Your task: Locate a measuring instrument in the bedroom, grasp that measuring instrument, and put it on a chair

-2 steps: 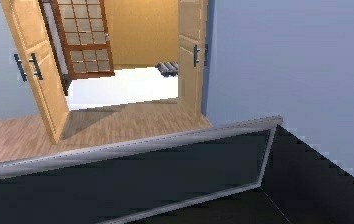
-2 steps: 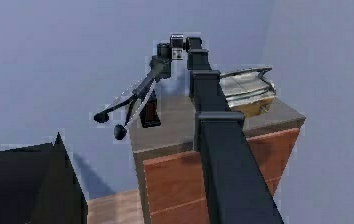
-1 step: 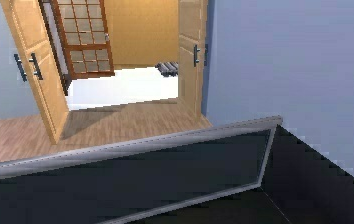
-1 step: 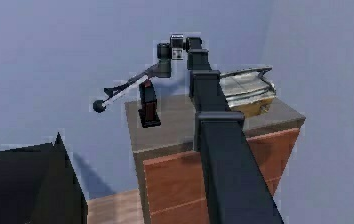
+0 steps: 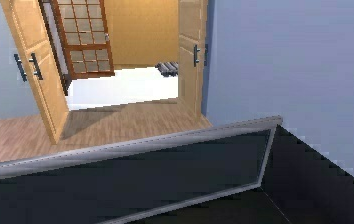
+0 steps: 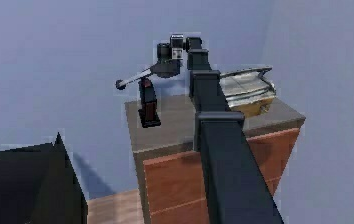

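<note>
In the arm side view my arm (image 6: 223, 140) rises as a dark bar over a dresser (image 6: 210, 170) with a brown top and reddish-brown drawers. At the arm's far end sits the gripper (image 6: 132, 80), its thin fingers reaching left against the blue wall. Just below it a small dark upright object (image 6: 146, 106) stands on the dresser top. I cannot tell whether the gripper holds anything, nor whether it touches that object. To the right of the arm a grey and beige heap-like thing (image 6: 248, 87) lies on the dresser top.
A dark flat panel with a grey frame (image 5: 135, 175) crosses the forward view's foreground, and a dark panel (image 6: 25, 185) fills the arm side view's lower left. Beyond it are wood floor and a doorway (image 5: 125, 85) with open wooden doors (image 5: 40, 70) onto a white floor. A blue-grey wall (image 5: 295, 60) stands at right.
</note>
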### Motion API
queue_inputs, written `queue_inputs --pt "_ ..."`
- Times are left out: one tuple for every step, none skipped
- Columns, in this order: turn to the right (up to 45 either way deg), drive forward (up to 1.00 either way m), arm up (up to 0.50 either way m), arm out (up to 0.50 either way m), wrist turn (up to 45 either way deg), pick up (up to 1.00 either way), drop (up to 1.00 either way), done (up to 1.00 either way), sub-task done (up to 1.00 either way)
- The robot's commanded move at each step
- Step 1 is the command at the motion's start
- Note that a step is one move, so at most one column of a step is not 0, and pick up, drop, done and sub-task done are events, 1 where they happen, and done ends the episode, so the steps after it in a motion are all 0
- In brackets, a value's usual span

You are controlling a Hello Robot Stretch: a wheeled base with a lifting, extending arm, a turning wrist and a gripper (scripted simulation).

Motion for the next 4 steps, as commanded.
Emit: queue_inputs --pt "0.0 0.0 0.0 0.0 12.0 0.0 0.0 0.0 0.0" --pt "0.0 0.0 -0.1 0.0 0.0 0.0 0.0 0.0 0.0" --pt "0.0 0.0 0.0 0.0 0.0 1.0 0.0 0.0 0.0" --pt "0.0 0.0 0.1 0.0 0.0 0.0 0.0 0.0 0.0"
